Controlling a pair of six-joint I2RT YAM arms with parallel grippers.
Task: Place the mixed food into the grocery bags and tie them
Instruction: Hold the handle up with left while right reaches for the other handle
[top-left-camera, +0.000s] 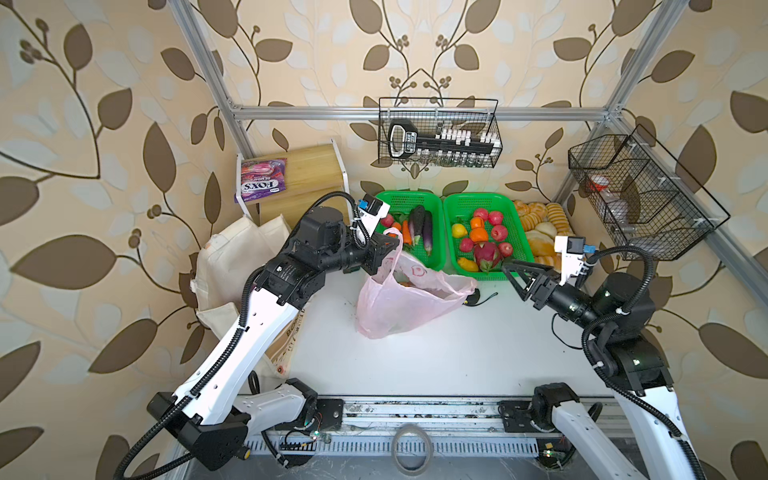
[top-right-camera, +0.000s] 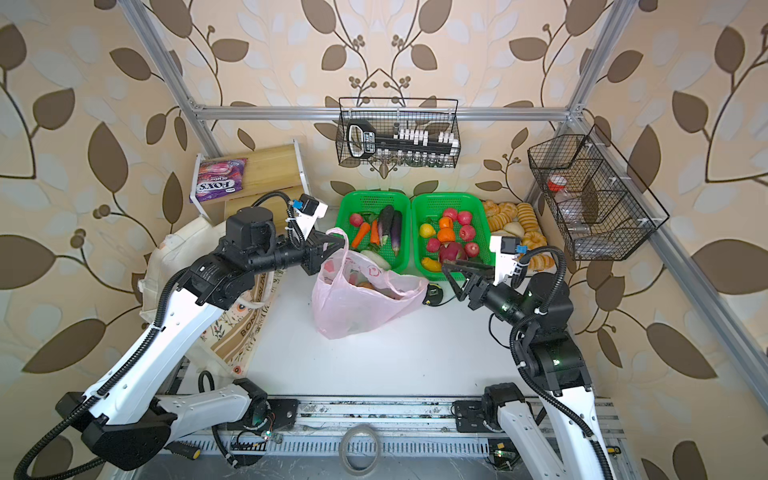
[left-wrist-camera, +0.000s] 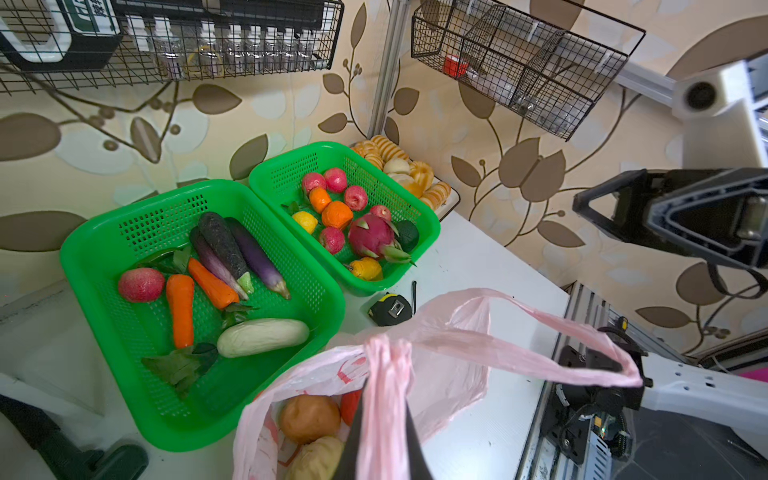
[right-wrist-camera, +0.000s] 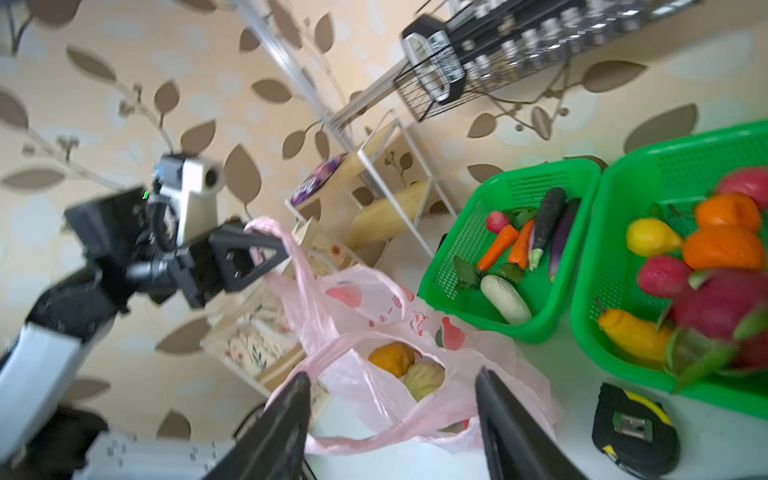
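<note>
Leaf-patterned wallpaper is closing in on three sides of the white tabletop (top-left-camera: 457, 353) where I am working. My left gripper (top-left-camera: 386, 243) is pinching shut on one handle (top-left-camera: 397, 236) of the pink plastic bag (top-left-camera: 399, 307), lifting that loop above the bag's mouth. The bag is sagging right below my fingertips with its base resting on the table. My right gripper (top-left-camera: 513, 281) is hovering with its jaws spread wide and nothing between them, near the bag's far corner but apart from it. The second handle (left-wrist-camera: 582, 332) is trailing slack.

The bag is looking thin, translucent and crinkled, with red fruit prints and red lettering. Through its mouth the left wrist view is showing one brown potato (left-wrist-camera: 309, 417), one paler tan lump (left-wrist-camera: 316, 457) and a sliver of red (left-wrist-camera: 351, 405).

I am counting two bags. The other one, the cream canvas tote (top-left-camera: 232, 257), is slumping at the table's left edge behind my left arm. Two green baskets (top-left-camera: 407, 198) (top-left-camera: 478, 198) are sitting side by side beyond the pink bag, and one tape measure (top-left-camera: 471, 298) is lying just beside its corner.
</note>
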